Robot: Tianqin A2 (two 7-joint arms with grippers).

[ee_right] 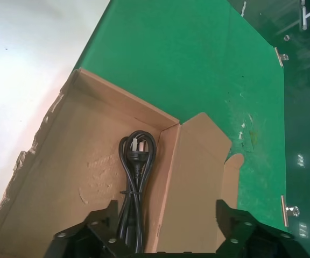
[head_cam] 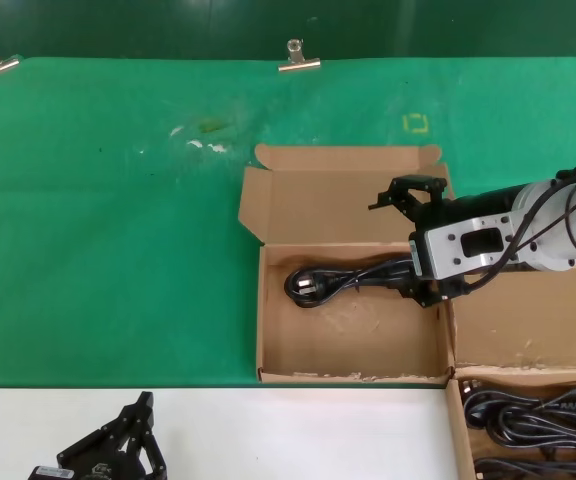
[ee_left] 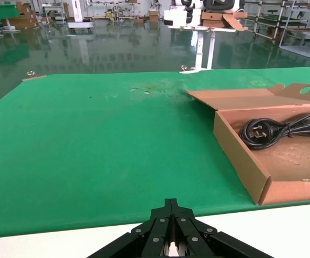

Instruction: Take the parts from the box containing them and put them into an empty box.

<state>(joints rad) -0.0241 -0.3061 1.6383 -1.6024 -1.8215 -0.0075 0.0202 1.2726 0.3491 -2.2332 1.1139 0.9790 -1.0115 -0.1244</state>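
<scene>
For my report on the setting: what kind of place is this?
Probably a factory-like robot test hall. The left wrist view shows a glossy green floor, metal racks with cartons and another robot stand; the bench has a green mat held by clips.

I see one black power cord (head_cam: 340,281) lying in the open brown box (head_cam: 353,352) with the frayed whitish front edge. Its looped plug end points toward my left and the bundled cable runs back along the far wall toward the right. This box's lid (head_cam: 348,158) is folded back over the green mat, with an oval hole in a side flap visible in the left wrist view. At my lower right, the other cardboard box (head_cam: 455,415) holds more coiled black cords (head_cam: 534,412).
</scene>
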